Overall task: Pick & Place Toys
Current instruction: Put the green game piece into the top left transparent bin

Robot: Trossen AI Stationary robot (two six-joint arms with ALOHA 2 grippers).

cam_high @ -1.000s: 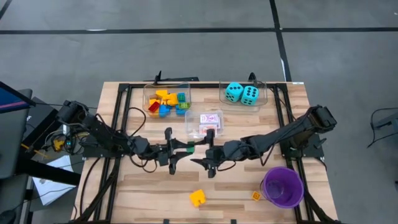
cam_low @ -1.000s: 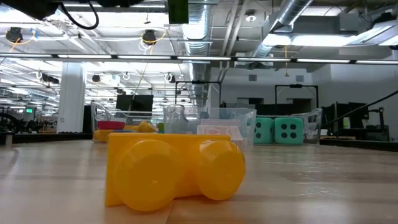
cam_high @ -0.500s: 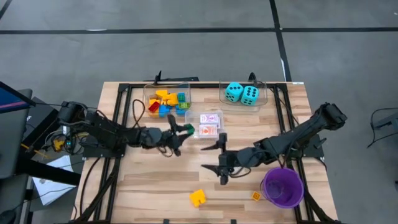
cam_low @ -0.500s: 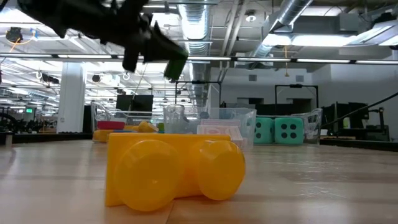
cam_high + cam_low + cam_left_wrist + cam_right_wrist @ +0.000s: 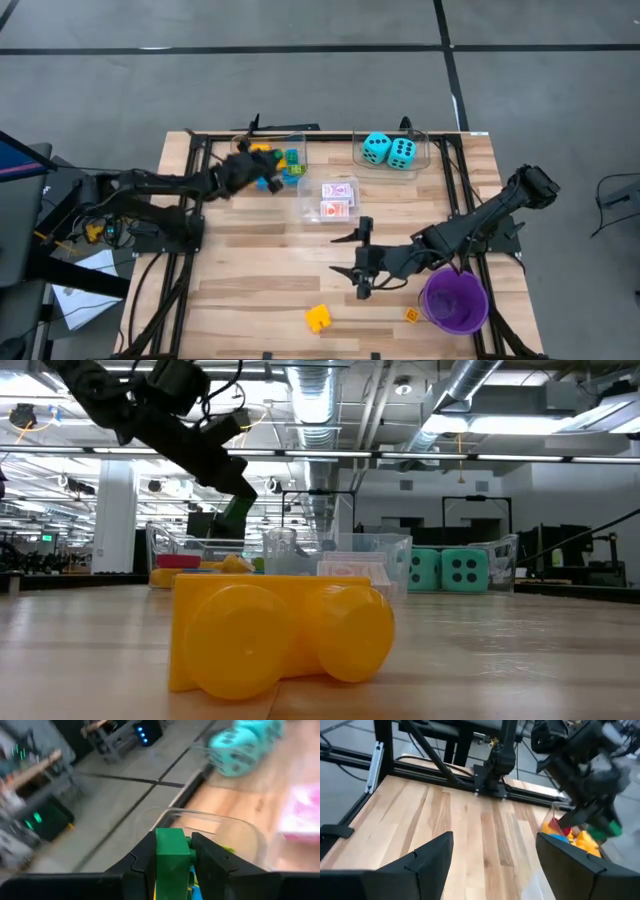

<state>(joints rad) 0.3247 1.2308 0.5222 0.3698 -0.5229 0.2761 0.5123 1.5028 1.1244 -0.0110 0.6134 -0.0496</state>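
While my left gripper (image 5: 172, 857) is clamping a green brick (image 5: 172, 854) over the brick bin (image 5: 268, 163) at eleven o'clock, my right gripper (image 5: 360, 262) is hanging agape and empty, leaving the yellow brick (image 5: 318, 318) at six o'clock unsorted.

We can read no words, brands or numbers anywhere. The markings include printed designs on the two card packs and black dots on the two turquoise dice (image 5: 389, 150) at the upper right of the high view, their counts unclear.
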